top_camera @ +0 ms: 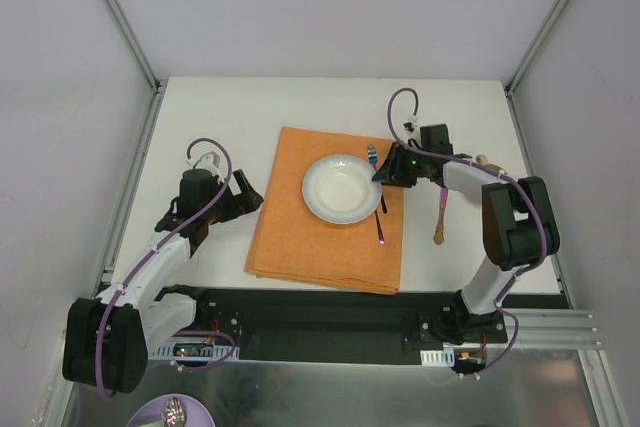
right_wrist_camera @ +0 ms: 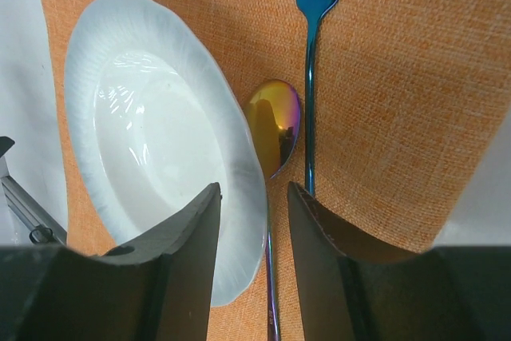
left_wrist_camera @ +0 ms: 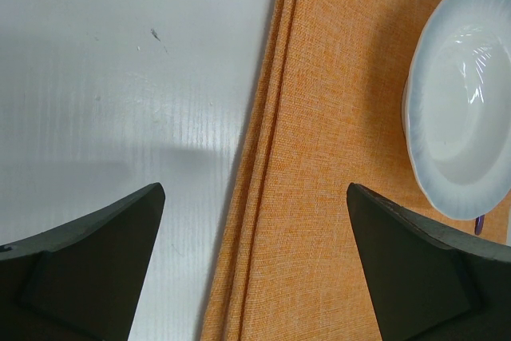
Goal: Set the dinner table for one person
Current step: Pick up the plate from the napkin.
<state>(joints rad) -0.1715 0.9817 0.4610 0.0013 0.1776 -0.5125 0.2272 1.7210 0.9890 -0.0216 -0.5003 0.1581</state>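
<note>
- While the left gripper (top_camera: 243, 197) hangs low over the mat's left edge, its jaws stand as wide as they go, with nothing between them. In the wrist view one finger (left_wrist_camera: 96, 269) is over bare table and the other over orange cloth.
- The table (top_camera: 230, 117) is the white top filling the middle of the top view. Metal rails run down its left and right sides, and the arm bases sit on the dark strip at its near edge.
- The mat (top_camera: 310, 237) lies flat near the table's middle, and its left edge shows folded layers.
- The plate (top_camera: 343, 188), white with a fluted rim, sits on the far right part of the mat.
- The right gripper (right_wrist_camera: 253, 193) hovers over the plate's right rim with its jaws partly open and a clear gap between them. The spoon's thin handle runs below that gap, much narrower than it, and neither finger is seen touching it, so the gripper has hold of nothing.
- The spoon (right_wrist_camera: 275, 129) lies on the mat with its iridescent bowl just beside the plate's rim.
- The fork (right_wrist_camera: 310, 77), blue, lies on the mat just right of the spoon, tines toward the far side.
- A pinkish utensil (top_camera: 440, 217) lies on bare table right of the mat, near the right arm; its kind is too small to tell.
</note>
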